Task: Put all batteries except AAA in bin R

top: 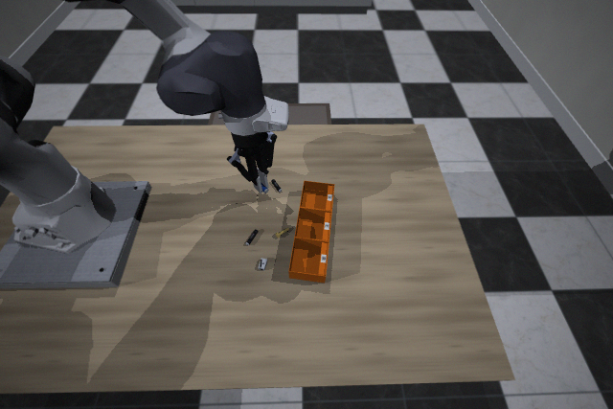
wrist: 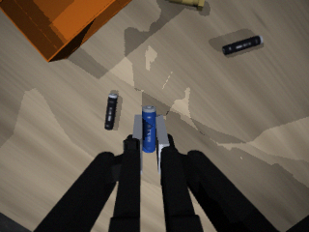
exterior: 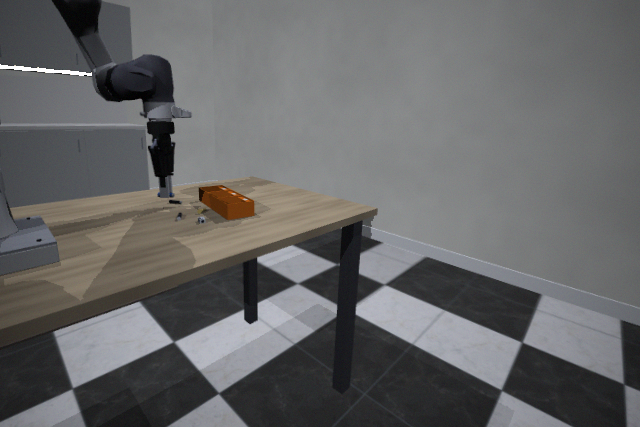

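Note:
My gripper (top: 261, 189) (exterior: 165, 193) (wrist: 149, 126) points down at the table and is shut on a blue battery (top: 265, 189) (wrist: 149, 126), one pad on each side of it. The battery is lifted clear of the table. A slim black battery (top: 276, 185) (exterior: 175, 201) (wrist: 111, 112) lies close beside the gripper, toward the bins. A second black battery (top: 251, 237) (exterior: 179, 216) (wrist: 242, 45) lies farther off. Battery sizes cannot be read. Three joined orange bins (top: 307, 276) (exterior: 240, 210) stand in a row; their labels are unreadable.
A small yellow, brass-like piece (top: 283, 233) (exterior: 200, 211) (wrist: 193, 3) lies beside the middle bin. A small white and dark object (top: 261, 263) (exterior: 201, 220) lies left of the nearest bin in the top view. The robot base plate (top: 111, 265) is at the left.

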Tool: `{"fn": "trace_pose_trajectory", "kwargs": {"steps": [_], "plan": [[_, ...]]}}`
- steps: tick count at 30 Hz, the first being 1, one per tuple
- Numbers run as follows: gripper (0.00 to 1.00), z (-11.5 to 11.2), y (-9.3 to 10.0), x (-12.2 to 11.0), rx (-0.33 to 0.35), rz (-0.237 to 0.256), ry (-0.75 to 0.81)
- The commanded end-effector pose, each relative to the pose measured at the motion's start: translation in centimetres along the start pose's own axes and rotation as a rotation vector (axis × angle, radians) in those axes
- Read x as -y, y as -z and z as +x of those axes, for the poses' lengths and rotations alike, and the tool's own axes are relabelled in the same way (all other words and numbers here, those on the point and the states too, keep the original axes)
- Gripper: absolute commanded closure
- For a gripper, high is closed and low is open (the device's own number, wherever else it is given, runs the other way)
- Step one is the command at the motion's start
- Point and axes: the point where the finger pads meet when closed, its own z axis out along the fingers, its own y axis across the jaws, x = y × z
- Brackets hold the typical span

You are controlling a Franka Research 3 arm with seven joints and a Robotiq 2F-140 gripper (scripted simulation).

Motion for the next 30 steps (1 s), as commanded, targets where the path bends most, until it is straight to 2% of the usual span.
{"fn": "trace_pose_trajectory", "kwargs": {"steps": [1, 8, 30], "plan": [[0.95, -0.3, 0.5, -0.6, 0.012, -0.019, -0.003], [0.95, -0.2, 2.8, -0.6, 0.012, -0.019, -0.003], [0.95, -0.2, 2.8, -0.6, 0.012, -0.019, -0.003]]}}
